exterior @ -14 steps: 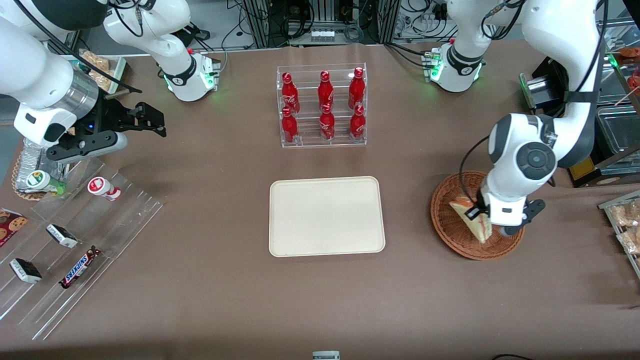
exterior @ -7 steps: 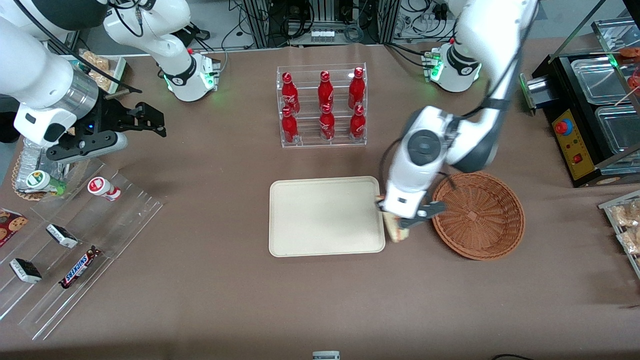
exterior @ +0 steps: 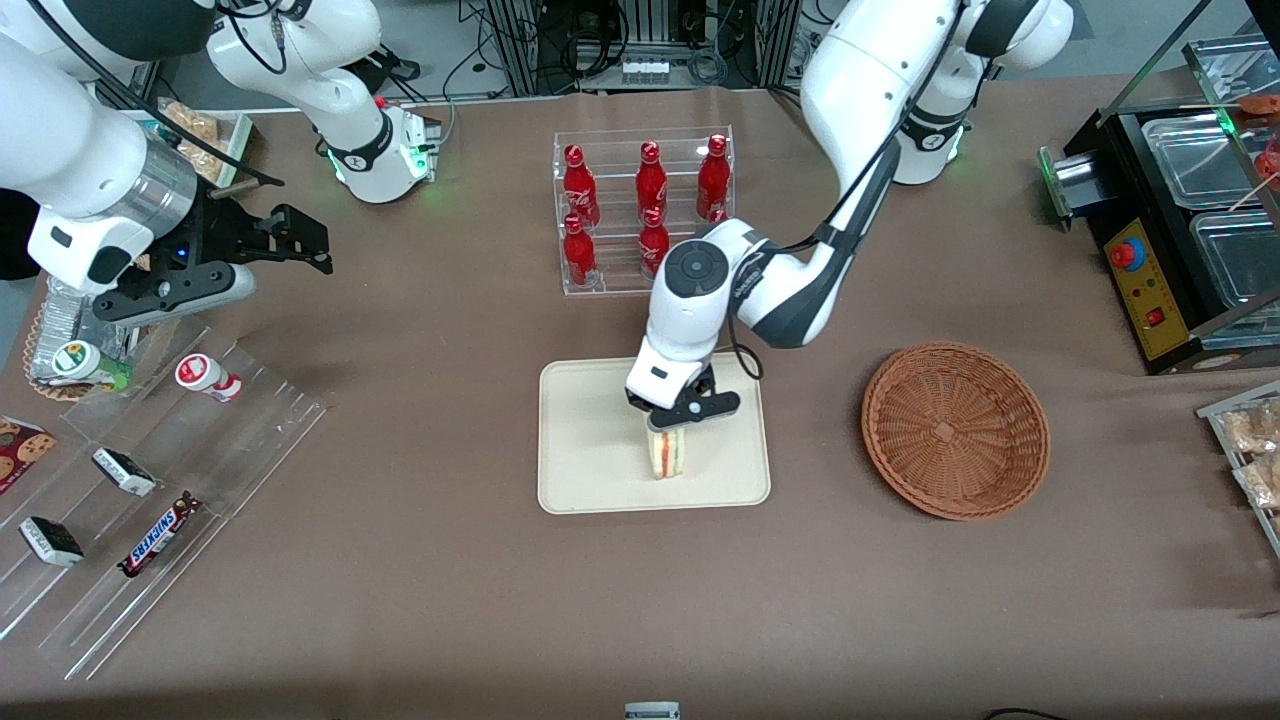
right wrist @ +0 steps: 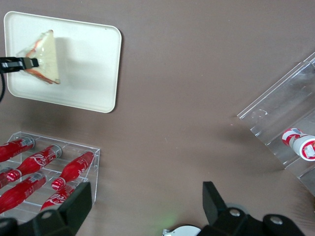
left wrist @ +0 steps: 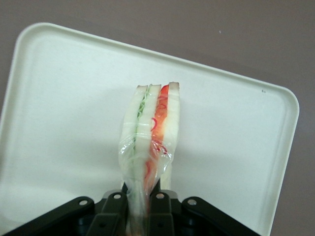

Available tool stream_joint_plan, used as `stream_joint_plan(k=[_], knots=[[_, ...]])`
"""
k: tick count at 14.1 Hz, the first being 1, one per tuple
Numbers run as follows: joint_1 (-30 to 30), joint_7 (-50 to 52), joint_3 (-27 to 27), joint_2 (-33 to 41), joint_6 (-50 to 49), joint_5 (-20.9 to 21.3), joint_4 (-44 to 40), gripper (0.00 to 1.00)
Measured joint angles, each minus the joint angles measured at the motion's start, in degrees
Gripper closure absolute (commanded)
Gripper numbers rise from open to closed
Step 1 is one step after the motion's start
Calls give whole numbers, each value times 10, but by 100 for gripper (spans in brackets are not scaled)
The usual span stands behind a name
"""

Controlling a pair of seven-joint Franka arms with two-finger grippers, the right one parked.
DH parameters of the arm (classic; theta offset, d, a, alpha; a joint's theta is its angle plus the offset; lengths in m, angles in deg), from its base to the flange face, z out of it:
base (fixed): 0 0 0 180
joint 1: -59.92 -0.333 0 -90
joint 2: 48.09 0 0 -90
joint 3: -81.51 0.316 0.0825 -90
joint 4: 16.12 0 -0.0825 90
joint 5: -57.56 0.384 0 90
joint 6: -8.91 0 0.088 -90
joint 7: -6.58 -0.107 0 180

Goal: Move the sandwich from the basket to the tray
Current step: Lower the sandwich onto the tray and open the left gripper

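Observation:
My gripper (exterior: 668,428) (left wrist: 141,201) is shut on the wrapped sandwich (exterior: 667,454) (left wrist: 150,130), pinching its clear wrap between both fingers (left wrist: 114,209). The wedge of pale bread with red and green layers hangs flat side down over the cream tray (exterior: 590,400) (left wrist: 59,108), near its middle. The right wrist view also catches the sandwich (right wrist: 44,56) above the tray (right wrist: 88,64). The round wicker basket (exterior: 955,430) stands beside the tray, toward the working arm's end of the table, with nothing in it.
A clear rack of red bottles (exterior: 645,210) stands farther from the front camera than the tray. Clear display racks with snacks (exterior: 150,480) lie toward the parked arm's end. A black appliance (exterior: 1170,230) and packaged pastries (exterior: 1250,450) sit past the basket.
My gripper has carried the sandwich out of the basket, across the tray's rim, to above the tray. The basket now holds nothing.

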Motion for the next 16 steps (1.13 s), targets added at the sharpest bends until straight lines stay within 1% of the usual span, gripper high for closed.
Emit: stream_joint_plan(k=[2,3,4,5,6,7,11,13,16], knots=[[8,-1,0,-13,0,2,-5,93],[11,-2,0,-17,1,10,-6,92],[12,-3,0,-21,1,21,-6,86],[13,-2,0,-25,1,29,-6,63],[13,-3,1,-29,2,31,-6,24],[13,-2,1,-32,6,31,-7,0],[13,-2,2,-26,9,31,-24,0],[10,-3,6,6,-25,32,-37,0],[1,-3,14,79,-101,32,-40,0]])
